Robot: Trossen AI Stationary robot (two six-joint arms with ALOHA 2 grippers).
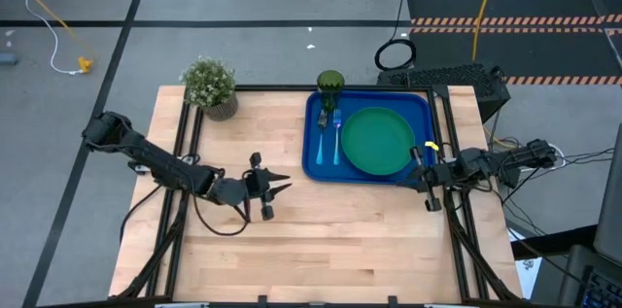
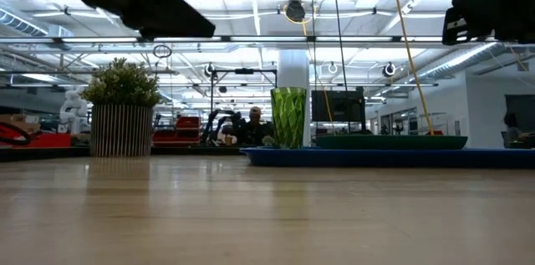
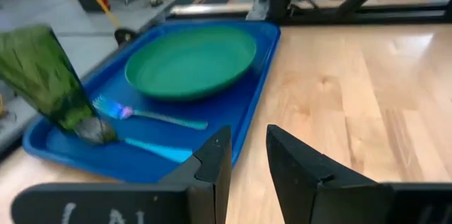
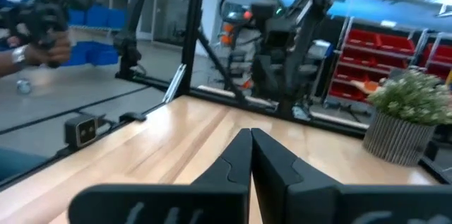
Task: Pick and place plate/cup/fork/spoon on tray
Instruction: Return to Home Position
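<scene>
The blue tray [image 1: 316, 167] lies at the table's far right. On it rest the green plate [image 1: 377, 140], the dark-green cup [image 1: 329, 85] upright in its far left corner, and the fork [image 3: 152, 116] and spoon [image 3: 152, 150], side by side between plate and tray rim, the spoon's bowl by the cup. My left gripper [image 1: 282, 187] is open and empty above the bare table, left of the tray, pointing at it; its fingers show in the left wrist view [image 3: 247, 157]. My right gripper [image 1: 410, 174] is shut and empty at the tray's near right corner [image 4: 251, 150].
A potted green plant [image 1: 210, 85] stands at the table's far left corner. A black frame rail [image 1: 442, 153] runs along the tray's right side. Bare wood [image 1: 321, 240] stretches across the near half of the table. A person sits in the room beyond [image 2: 255, 124].
</scene>
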